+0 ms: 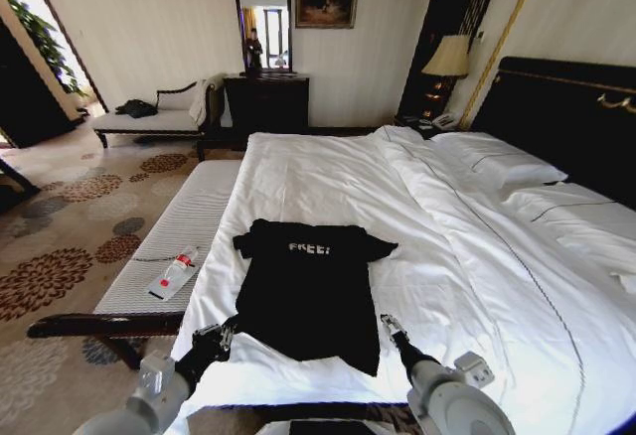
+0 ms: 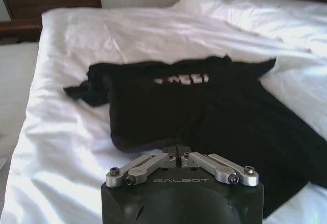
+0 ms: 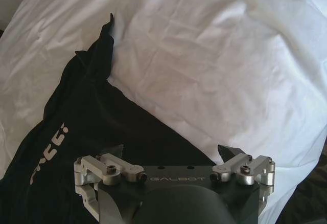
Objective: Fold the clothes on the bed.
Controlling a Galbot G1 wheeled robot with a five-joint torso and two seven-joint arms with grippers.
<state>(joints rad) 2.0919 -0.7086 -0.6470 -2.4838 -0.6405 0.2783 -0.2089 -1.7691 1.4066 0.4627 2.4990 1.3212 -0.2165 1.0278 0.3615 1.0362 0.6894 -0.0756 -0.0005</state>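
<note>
Head view takes in the bed (image 1: 467,256), its white duvet spread wide ahead of both arms. On it lies the black T-shirt (image 1: 308,291), chest lettering up, spread between the two grippers and reaching away from them toward the far side of the bed. Left gripper (image 1: 221,336) sits at the shirt's near left hem corner, its fingers drawn together, seemingly pinching the hem edge. Right gripper (image 3: 173,155) hovers over the near right hem corner with its fingers spread wide, holding nothing, black cloth beneath one finger, white sheet beyond the other.
</note>
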